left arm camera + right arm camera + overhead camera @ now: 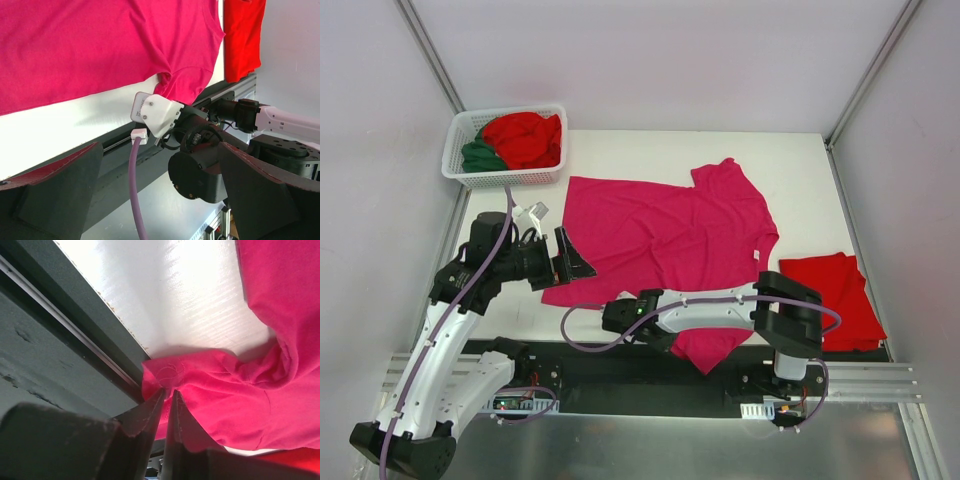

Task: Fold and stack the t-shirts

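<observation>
A magenta-pink t-shirt [665, 230] lies spread flat across the middle of the table, with one sleeve [708, 348] hanging over the near edge. My right gripper [672, 340] is at that sleeve. In the right wrist view its jaws [167, 395] are pinched together on a fold of the magenta sleeve [210, 385] at the table's edge. A folded red t-shirt [835, 300] rests at the right. My left gripper [578, 262] hovers wide open at the shirt's left hem, holding nothing; its fingers [45, 190] frame the table's near edge and my right arm.
A white lattice basket [505, 176] at the back left holds a red t-shirt [525, 138] and a dark green one [480, 155]. A black rail [620, 370] runs along the table's near edge. Grey walls close in both sides.
</observation>
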You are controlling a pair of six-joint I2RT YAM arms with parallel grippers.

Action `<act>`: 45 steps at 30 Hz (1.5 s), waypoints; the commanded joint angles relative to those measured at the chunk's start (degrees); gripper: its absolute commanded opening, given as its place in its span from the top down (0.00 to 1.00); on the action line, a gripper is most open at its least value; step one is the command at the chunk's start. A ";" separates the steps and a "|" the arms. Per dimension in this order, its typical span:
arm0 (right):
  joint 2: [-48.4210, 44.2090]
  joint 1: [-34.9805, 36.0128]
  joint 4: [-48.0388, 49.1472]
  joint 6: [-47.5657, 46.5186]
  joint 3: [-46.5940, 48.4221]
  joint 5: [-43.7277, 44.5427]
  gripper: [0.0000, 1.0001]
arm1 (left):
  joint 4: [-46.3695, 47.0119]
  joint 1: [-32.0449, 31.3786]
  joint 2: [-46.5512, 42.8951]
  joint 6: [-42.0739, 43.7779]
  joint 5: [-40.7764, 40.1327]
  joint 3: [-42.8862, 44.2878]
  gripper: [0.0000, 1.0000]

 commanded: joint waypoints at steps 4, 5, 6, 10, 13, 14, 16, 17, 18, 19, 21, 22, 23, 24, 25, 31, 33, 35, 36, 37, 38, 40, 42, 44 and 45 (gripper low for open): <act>-1.90 0.91 -3.04 0.65 2.96 1.70 0.99 | 0.20 -0.16 -1.12 -0.61 0.70 -0.55 0.01; -1.81 0.92 -3.13 0.65 3.48 1.35 0.99 | 0.38 -0.16 -1.12 -0.61 0.70 -0.55 0.01; -1.73 0.92 -3.39 0.56 3.75 1.26 0.99 | 0.29 -0.16 -1.21 -0.69 0.78 -0.46 0.01; -1.11 1.09 -3.31 0.21 4.72 0.12 0.99 | 0.38 -0.16 -1.39 -0.78 0.61 -0.55 0.01; -0.59 1.27 -3.04 -0.32 5.25 -0.50 0.99 | 0.38 -0.16 -1.56 -0.96 0.61 -0.73 0.01; -0.41 1.18 -2.96 -0.49 5.51 -1.11 0.99 | 0.38 -0.16 -1.82 -0.96 0.61 -0.81 0.01; 0.03 1.18 -2.69 -0.84 5.95 -1.81 0.99 | 0.38 -0.16 -2.09 -1.13 0.70 -0.99 0.01; 0.47 1.27 -2.69 -1.02 5.95 -2.60 0.99 | 0.38 -0.07 -2.35 -1.22 0.61 -0.90 0.01; 0.73 1.35 -2.87 -1.28 5.95 -3.04 0.99 | 0.38 -0.16 -2.18 -1.22 0.52 -0.90 0.01; 0.91 1.36 -2.96 -1.29 6.04 -3.31 0.97 | 0.38 -0.16 -2.27 -1.22 0.43 -0.90 0.01; 0.65 1.44 -3.04 -1.64 5.78 -4.28 0.86 | 0.29 -0.16 -2.27 -1.22 0.34 -0.81 0.01; 0.30 1.44 -2.96 -1.55 5.34 -4.28 0.71 | 0.38 -0.07 -2.27 -1.31 0.34 -0.81 0.01; -0.14 1.53 -2.87 -1.38 5.25 -3.84 0.64 | 0.29 -0.16 -2.09 -1.22 0.26 -0.90 0.01; -1.80 1.53 -2.43 -1.37 5.07 -3.66 0.54 | 0.38 -0.07 -2.18 -1.22 0.26 -0.90 0.01; -2.60 1.44 -2.17 -1.29 4.90 -3.23 0.42 | 0.46 -0.16 -1.83 -1.31 0.17 -0.81 0.01; -9.01 -3.37 -3.39 -1.37 5.25 0.47 0.33 | 0.64 -0.16 3.68 1.67 -1.41 2.51 0.01; -10.94 -5.66 -4.36 -1.11 5.33 0.20 0.33 | 0.55 -0.16 7.73 4.30 -2.20 5.32 0.01; -13.67 -9.27 -5.41 -1.29 5.60 0.90 0.32 | 0.55 -0.16 14.15 5.98 -3.77 10.68 0.01; -14.37 -10.67 -5.68 -1.46 5.95 0.73 0.30 | 0.55 -0.16 16.34 7.46 -4.31 12.53 0.01; -15.34 -14.17 -6.12 -1.72 5.95 0.21 0.30 | 0.47 -0.16 21.06 8.52 -4.66 16.37 0.01; -15.61 -16.03 -6.29 -1.73 5.95 -1.45 0.30 | 0.47 -0.16 23.46 9.93 -4.93 18.41 0.01; -16.23 -21.98 -5.86 -1.99 5.25 -5.30 0.30 | 0.29 0.02 31.37 11.16 -6.07 24.55 0.01; -16.14 -27.00 -6.12 -2.08 5.94 -8.66 0.29 | -0.15 0.11 40.30 12.57 -6.68 28.52 0.01; -16.31 -28.35 -6.12 -2.51 6.91 -11.83 0.29 | -0.24 0.20 45.87 13.80 -6.16 34.15 0.01; -16.58 -28.26 -5.34 -2.78 6.83 -12.71 0.29 | -0.24 0.20 50.77 14.07 -6.25 35.73 0.01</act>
